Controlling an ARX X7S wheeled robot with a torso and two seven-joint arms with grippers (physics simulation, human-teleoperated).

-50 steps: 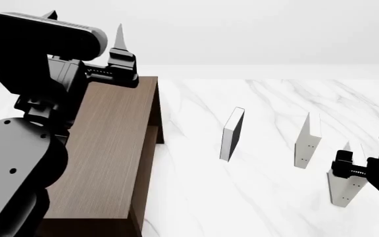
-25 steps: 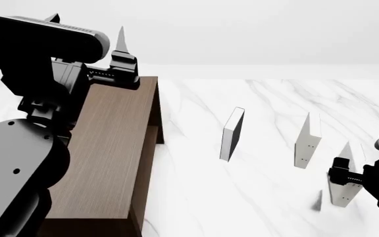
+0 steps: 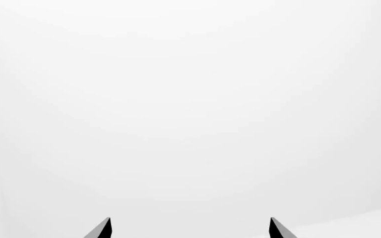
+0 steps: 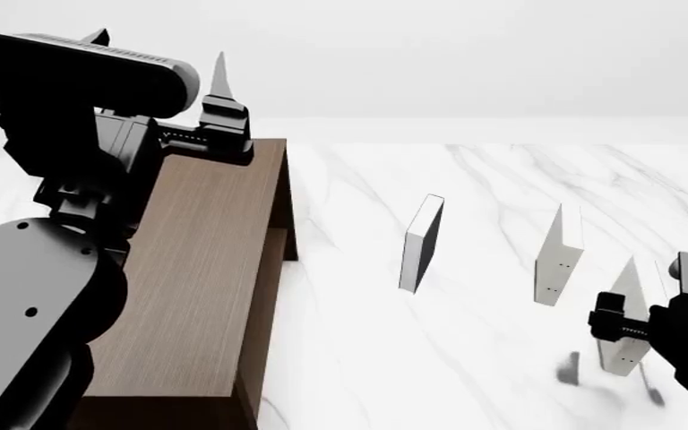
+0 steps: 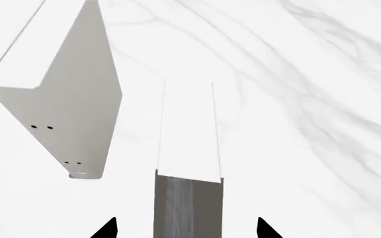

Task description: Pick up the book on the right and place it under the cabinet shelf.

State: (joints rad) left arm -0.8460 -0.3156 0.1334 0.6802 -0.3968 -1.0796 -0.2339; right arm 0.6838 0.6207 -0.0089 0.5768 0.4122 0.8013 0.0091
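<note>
The book (image 4: 626,296) stands upright on the white marble at the far right, thin and white with a pale grey spine. My right gripper (image 4: 613,372) is open and straddles it from the near side. In the right wrist view the book (image 5: 186,129) stands between the spread fingers of the right gripper (image 5: 185,229), with a gap on each side. The cabinet shelf (image 4: 194,269), dark brown wood grain, stands at the left. My left gripper (image 3: 189,229) is open and empty, held above the cabinet's far end with one finger (image 4: 219,76) pointing up.
A second white book (image 4: 557,255) (image 5: 65,99) stands just left of the gripped-around one. A book with a black face (image 4: 422,244) stands further left, nearer the cabinet. My left arm (image 4: 33,296) fills the near left. The marble surface (image 4: 464,358) stretches between cabinet and books.
My right gripper has moved down along the rightmost book, its fingers now either side of it. The book has stayed put. The left arm has barely shifted.
</note>
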